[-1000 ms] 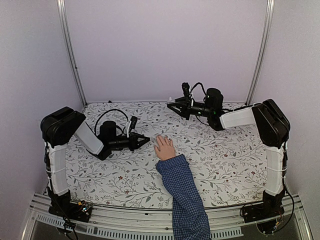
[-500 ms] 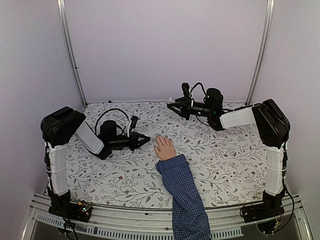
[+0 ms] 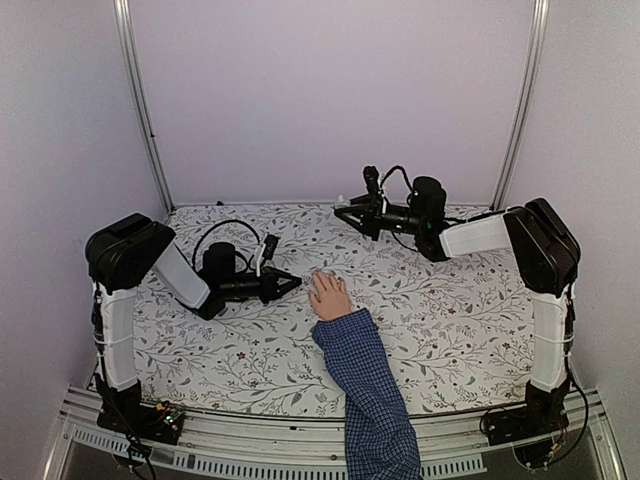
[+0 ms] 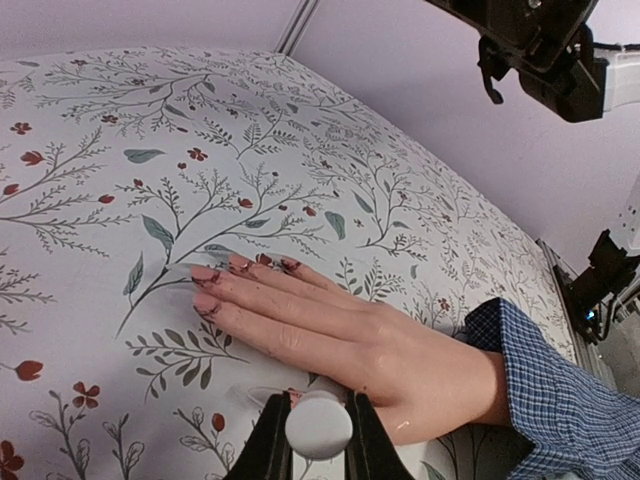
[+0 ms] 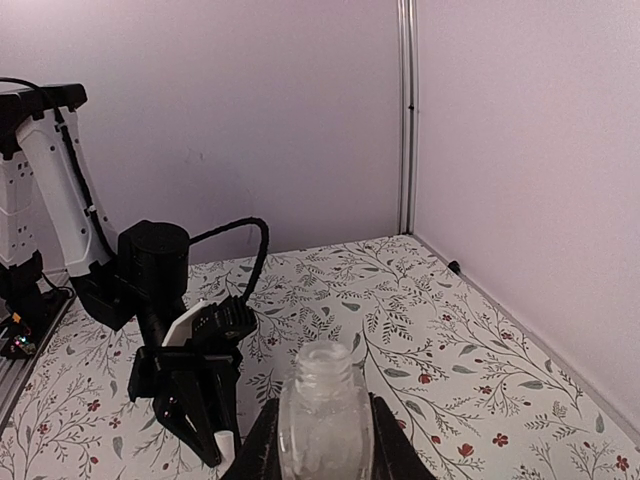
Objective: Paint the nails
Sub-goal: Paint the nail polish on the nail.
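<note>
The left hand (image 3: 297, 284) is clenched on a white round-ended cap (image 4: 318, 424), its two fingers (image 4: 268, 450) pressed against the cap's sides. It lies low over the counter (image 3: 450, 320), pointing right, with its tip just beside the thumb side of the sleeved hand (image 3: 328, 296). Whether the cap touches the skin cannot be determined from the left wrist view. The sleeved hand rests palm down on the floral counter surface, fingers together and pointing away from the arm bases, and emerges from a blue checked sleeve (image 3: 372, 392). The nails (image 4: 238, 264) are at the far ends of these fingers, lying against the counter; they show pinkish with dark red marks at their edges. The right hand (image 3: 342, 211) is raised above the far half of the counter, well apart from the sleeved hand, and is clenched on a clear bottle (image 5: 324, 408). The bottle stands upright between its fingers with the neck uncovered.
</note>
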Motion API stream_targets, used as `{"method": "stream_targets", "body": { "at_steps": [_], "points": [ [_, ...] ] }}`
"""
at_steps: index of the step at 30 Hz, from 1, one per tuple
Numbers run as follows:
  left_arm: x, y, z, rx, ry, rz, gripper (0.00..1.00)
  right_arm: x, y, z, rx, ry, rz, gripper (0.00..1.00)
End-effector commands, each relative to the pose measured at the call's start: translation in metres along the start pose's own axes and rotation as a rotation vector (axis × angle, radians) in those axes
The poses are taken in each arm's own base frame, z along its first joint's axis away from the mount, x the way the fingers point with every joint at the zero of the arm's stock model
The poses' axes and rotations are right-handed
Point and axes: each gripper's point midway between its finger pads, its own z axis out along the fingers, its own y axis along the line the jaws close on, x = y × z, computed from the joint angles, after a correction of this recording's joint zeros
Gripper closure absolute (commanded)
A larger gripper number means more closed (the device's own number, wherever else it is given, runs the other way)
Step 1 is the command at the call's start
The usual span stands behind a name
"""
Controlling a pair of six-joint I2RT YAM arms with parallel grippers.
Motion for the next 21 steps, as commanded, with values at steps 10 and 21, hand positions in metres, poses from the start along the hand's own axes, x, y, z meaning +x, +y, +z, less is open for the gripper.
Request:
{"method": "stream_targets", "body": {
  "at_steps": [10, 21],
  "points": [
    [0.0045, 0.0005, 0.0061, 0.01, 0.015, 0.002, 1.0, 0.0075, -0.0035, 0.0005, 0.015, 0.01, 0.001, 1.0],
    [0.007, 0.0044, 0.0087, 0.003, 0.021, -0.006, 1.0, 0.0067, -0.0036, 0.0004, 0.016, 0.01, 0.0, 1.0]
  ]
}}
